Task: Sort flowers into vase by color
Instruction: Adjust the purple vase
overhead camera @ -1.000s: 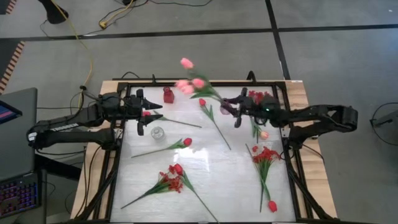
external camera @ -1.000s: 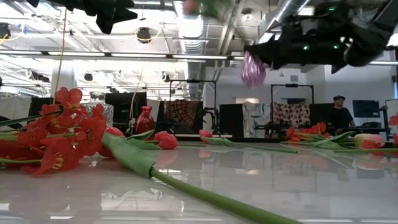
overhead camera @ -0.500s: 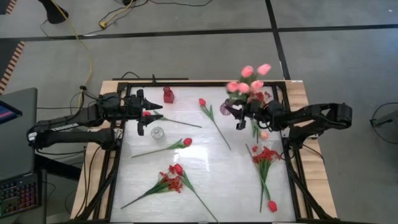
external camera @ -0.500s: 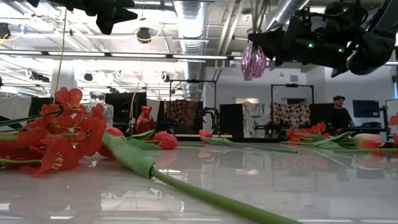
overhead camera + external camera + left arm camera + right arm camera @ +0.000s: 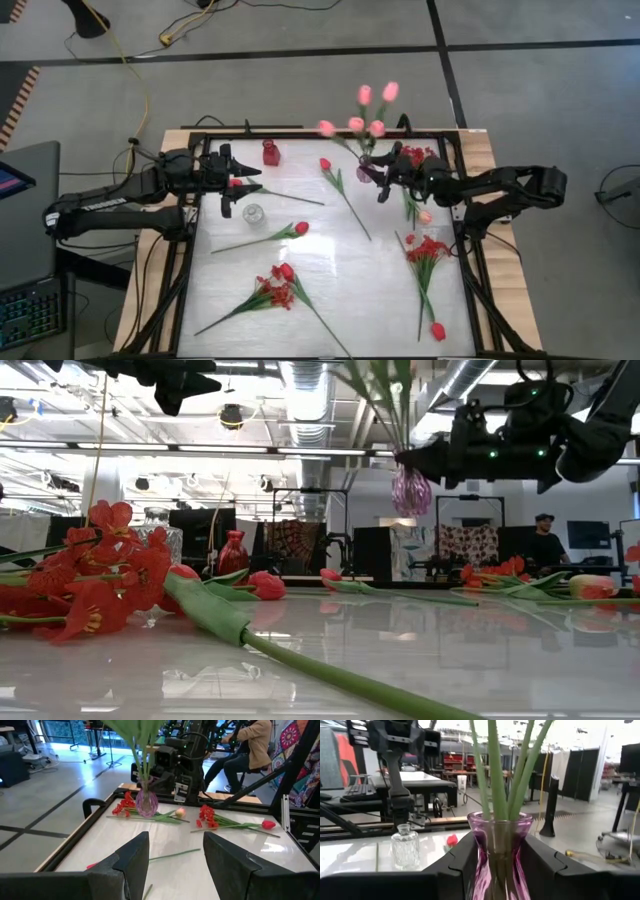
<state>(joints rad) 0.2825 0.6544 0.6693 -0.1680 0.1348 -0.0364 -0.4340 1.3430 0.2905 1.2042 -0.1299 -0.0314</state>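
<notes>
Seen from the low view, near to far: red sprays w/ a long green stem are laid on the desk in front; behind, a clear vase and a red vase are stood upright. A purple vase w/ pink tulips is held above the desk, clamped between the right gripper fingers. The left gripper is held over the desk's left side, fingers apart, nothing between. A person is seen far back.

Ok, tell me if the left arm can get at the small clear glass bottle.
Probably yes: the left gripper hovers open high over the desk near the clear bottle, with nothing between them.
</notes>
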